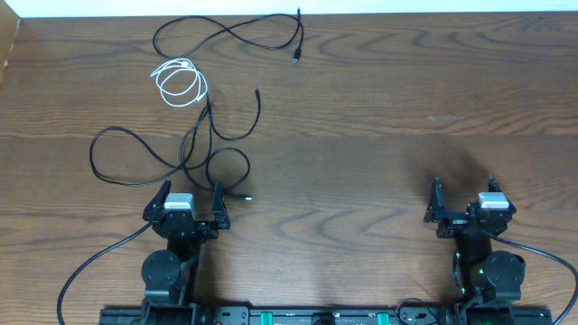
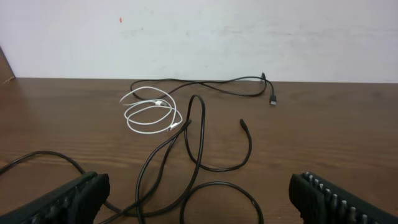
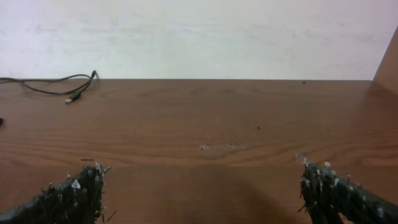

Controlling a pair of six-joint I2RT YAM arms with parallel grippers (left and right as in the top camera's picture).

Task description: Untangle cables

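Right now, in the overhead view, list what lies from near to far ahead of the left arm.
The left gripper → the crossing of the black cables → the white cable, coiled → the black plug at the far edge.

A dark wooden table [image 1: 361, 108] stands against a plain white wall [image 2: 199, 37].

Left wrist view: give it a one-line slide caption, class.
Open left end effector low over a wooden table, facing a coiled white cable beside looping black cables.
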